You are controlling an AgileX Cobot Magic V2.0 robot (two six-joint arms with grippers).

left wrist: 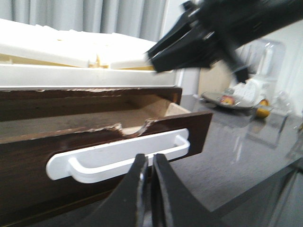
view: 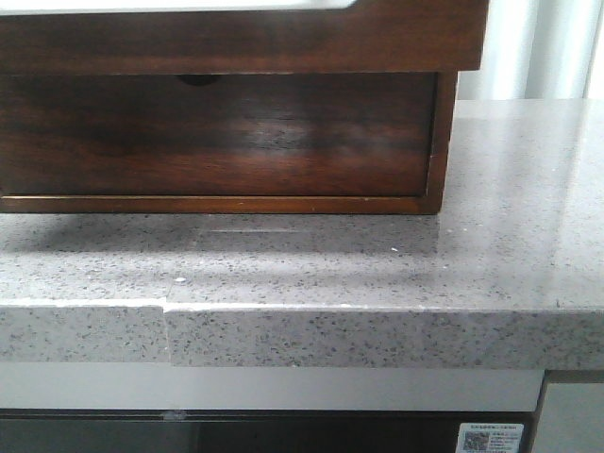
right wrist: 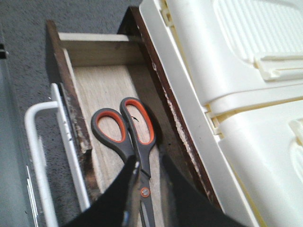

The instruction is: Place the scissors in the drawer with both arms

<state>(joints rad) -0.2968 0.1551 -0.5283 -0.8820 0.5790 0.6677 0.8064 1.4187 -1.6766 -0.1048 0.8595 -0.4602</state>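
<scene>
The drawer (left wrist: 28,156) is pulled open, its white handle (left wrist: 118,156) facing my left gripper (left wrist: 149,161), which is shut and empty just in front of and below the handle bar. In the front view only the cabinet's dark back (view: 236,42) shows, and no gripper. The scissors (right wrist: 125,130), grey with orange inserts, lie flat on the drawer's pale wood floor (right wrist: 102,90). My right gripper (right wrist: 150,163) is open above them, its fingers either side of the blades near the pivot. The right arm (left wrist: 213,33) hangs dark over the drawer.
A white plastic box (right wrist: 236,71) sits on the cabinet top right beside the drawer opening. The cabinet stands on a grey speckled counter (view: 377,255). Dishes and fruit (left wrist: 236,101) stand farther along the counter.
</scene>
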